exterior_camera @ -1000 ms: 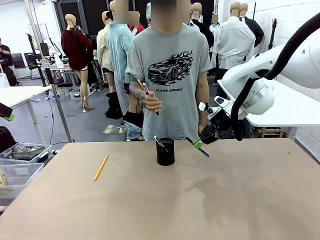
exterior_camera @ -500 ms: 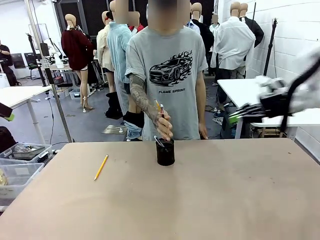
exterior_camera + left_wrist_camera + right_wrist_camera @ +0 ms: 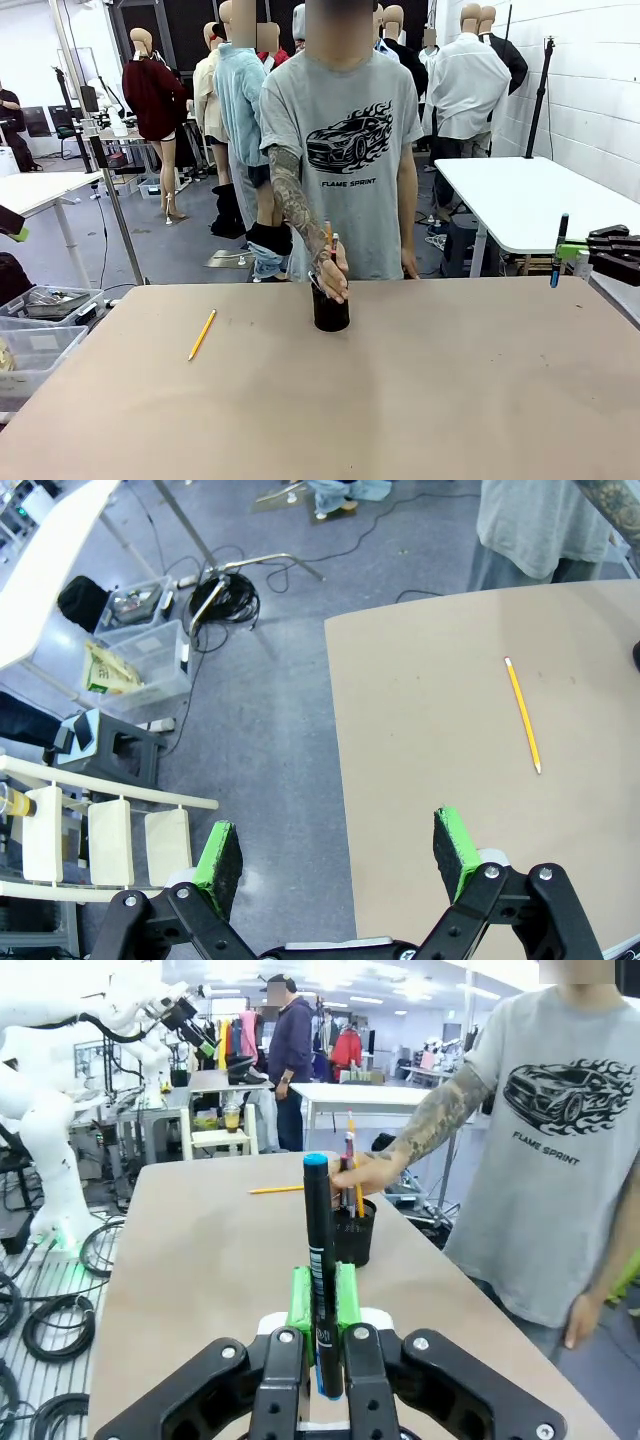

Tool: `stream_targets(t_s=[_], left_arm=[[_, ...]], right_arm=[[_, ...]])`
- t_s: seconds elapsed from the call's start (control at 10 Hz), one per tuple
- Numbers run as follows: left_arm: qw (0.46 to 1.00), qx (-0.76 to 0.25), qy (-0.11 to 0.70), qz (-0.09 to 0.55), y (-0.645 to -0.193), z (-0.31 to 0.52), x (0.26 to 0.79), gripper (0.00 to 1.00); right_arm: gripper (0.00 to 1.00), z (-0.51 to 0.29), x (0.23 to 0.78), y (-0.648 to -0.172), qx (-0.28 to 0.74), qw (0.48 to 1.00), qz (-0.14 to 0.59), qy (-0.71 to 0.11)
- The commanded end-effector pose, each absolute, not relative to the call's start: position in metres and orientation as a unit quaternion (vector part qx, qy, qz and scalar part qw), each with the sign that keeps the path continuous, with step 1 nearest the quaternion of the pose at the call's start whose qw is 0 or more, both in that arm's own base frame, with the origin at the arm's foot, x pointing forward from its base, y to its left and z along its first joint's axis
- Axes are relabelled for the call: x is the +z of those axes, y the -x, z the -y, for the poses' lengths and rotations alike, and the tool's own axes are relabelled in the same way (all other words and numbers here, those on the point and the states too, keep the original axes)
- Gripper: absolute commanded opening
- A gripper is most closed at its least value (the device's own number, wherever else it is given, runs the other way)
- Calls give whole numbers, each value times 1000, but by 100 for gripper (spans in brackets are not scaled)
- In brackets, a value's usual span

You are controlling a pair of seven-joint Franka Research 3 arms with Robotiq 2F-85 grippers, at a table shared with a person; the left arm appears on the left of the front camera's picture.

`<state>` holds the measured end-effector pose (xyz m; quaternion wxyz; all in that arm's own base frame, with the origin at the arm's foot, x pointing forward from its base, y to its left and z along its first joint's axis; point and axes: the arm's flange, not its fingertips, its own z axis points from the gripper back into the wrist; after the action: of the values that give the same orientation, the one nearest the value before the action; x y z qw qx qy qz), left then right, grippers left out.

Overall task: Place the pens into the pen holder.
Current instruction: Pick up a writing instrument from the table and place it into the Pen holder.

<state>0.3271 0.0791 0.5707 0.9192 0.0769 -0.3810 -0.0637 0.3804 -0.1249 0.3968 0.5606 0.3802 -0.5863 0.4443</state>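
Left claw (image 3: 337, 845): wide open and empty. It hangs past the left edge of the tabletop (image 3: 450, 400), half over the floor. You have nothing in hand on that side.

Pencil (image 3: 202, 334): yellow-orange and slim. It lies flat and alone on the left of the tabletop, well apart from the holder (image 3: 331, 312). It's not yet picked up, and it's the left claw's job, I'd say.

The holder is a short black mesh cup, upright at the middle near the far edge. The person's hand (image 3: 333, 276) sits right on top of it, lowering pens in with the tips down. It looks like two, an orange one and a darker one, but they're too small to be sure. The rim is mostly hidden by the hand.

Right claw (image 3: 566, 250): clamped tight on the pen (image 3: 558, 250). The pen is dark with a blue tip and stands upright between the green pads, gripped at its lower part. It's held in the air off the right side of the tabletop, well apart from the holder.

Step in hand: carrying the gripped pen away to the right, clear of the holder. Next you need to bring the right claw in over the holder with the pen kept vertical. Wait for the hand to clear the rim, then line up with the mouth and release. The mouth is narrow and the pen is taller than the cup, so centre it or it may tip the cup.
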Motion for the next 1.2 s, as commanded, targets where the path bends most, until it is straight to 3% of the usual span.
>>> stream_targets(t_s=[0.0,0.6,0.8,0.9,1.1], left_arm=[[917,-62,-79,385,-329,-79,570,100],[917,-62,-79,385,-329,-79,570,100],[917,-62,-79,385,-329,-79,570,100],[917,-62,-79,385,-329,-79,570,100],[917,-62,-79,385,-329,-79,570,100]], right_arm=[[0,106,399,-391,456,543,597,-375],[0,44,418,-454,467,556,567,-388],[0,16,426,-482,489,530,560,-408],[0,-57,420,-552,534,510,501,-451],[0,-85,419,-568,539,517,489,-450]])
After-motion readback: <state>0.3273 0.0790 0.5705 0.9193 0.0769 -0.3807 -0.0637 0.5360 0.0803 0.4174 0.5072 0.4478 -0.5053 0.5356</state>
